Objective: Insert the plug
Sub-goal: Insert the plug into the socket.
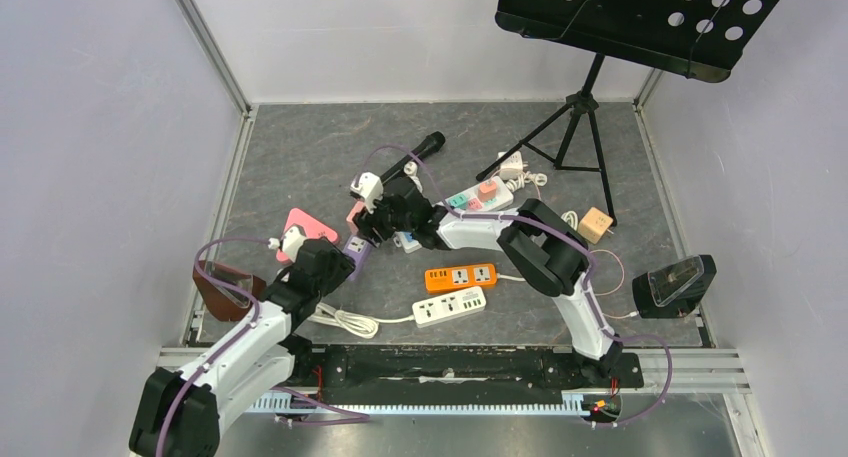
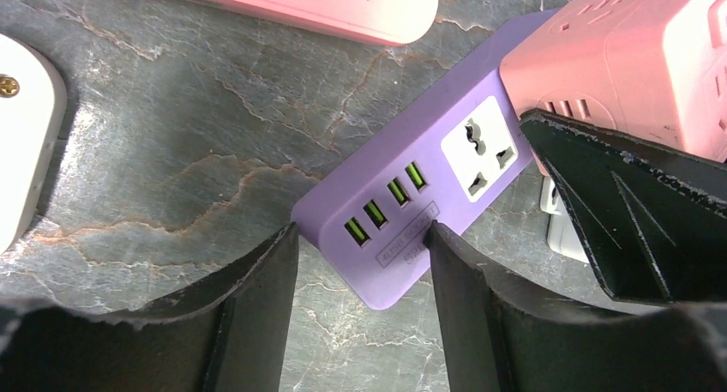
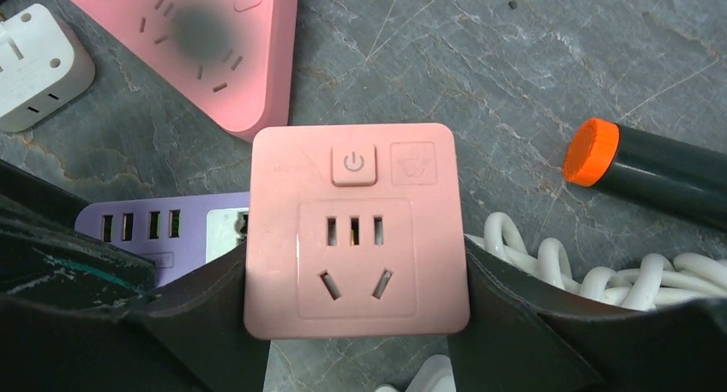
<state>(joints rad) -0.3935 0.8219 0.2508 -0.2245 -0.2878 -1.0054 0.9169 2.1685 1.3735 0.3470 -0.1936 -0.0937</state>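
The plug is a pink cube adapter (image 3: 356, 229) with a power button, and my right gripper (image 3: 356, 259) is shut on its two sides. It hangs just above the far end of a purple power strip (image 2: 403, 203), beside the strip's white universal socket (image 2: 480, 156). The plug's prongs are hidden underneath it. My left gripper (image 2: 360, 238) is open around the strip's near end, one finger at the corner and the other on its long side. In the top view both grippers meet at the purple strip (image 1: 356, 245), left of the table's centre.
A pink triangular socket (image 3: 197, 40) and a white adapter (image 3: 34, 66) lie close by. A coiled white cable (image 3: 600, 280) and an orange-capped black cylinder (image 3: 660, 169) lie to the right. Orange (image 1: 460, 276) and white (image 1: 450, 306) strips sit nearer the bases. A music stand (image 1: 590, 107) is at the back right.
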